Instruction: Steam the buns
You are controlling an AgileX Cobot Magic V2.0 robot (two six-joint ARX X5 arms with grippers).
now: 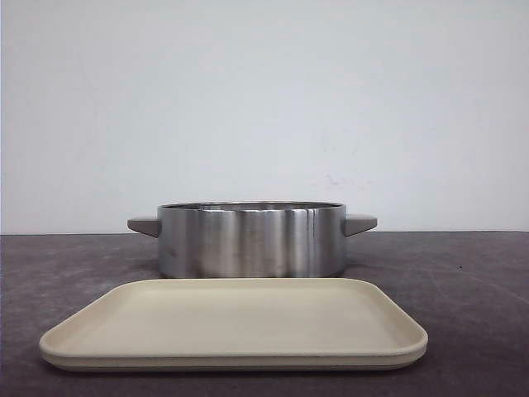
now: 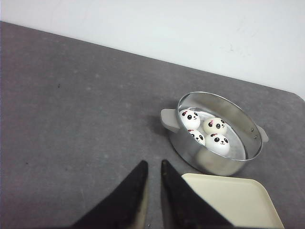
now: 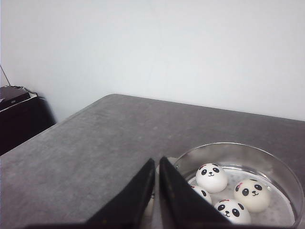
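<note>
Nearest us in the front view lies a flat cream-coloured rectangular plastic tray [image 1: 231, 327] with rounded corners, bare on top, and we judge it served as the place the buns came from, set close so both arms could reach it. Just behind it, near but seemingly not touching, stands a round, shallow stainless-steel steamer pot [image 1: 251, 240] with a stubby grey handle on each side, resting on the dark grey table [image 1: 463, 281]; its wall hides the contents from the front. The wrist views look down into it: the four round white buns with black panda faces [image 2: 206, 131] sit clustered together on the pot's floor, upright with faces outward, one looking slightly creamier than the rest. That is where steaming wants them, so we judge the loading done, with perhaps only a lid left, though no lid shows anywhere. Our left claw [image 2: 153, 167] hangs above bare table beside the pot, its dark fingers nearly together with only a narrow slit between, holding nothing. Our right claw [image 3: 157, 164] hovers near the pot's rim, likewise almost closed and empty. Beyond the table rises a plain white wall [image 1: 264, 99].
</note>
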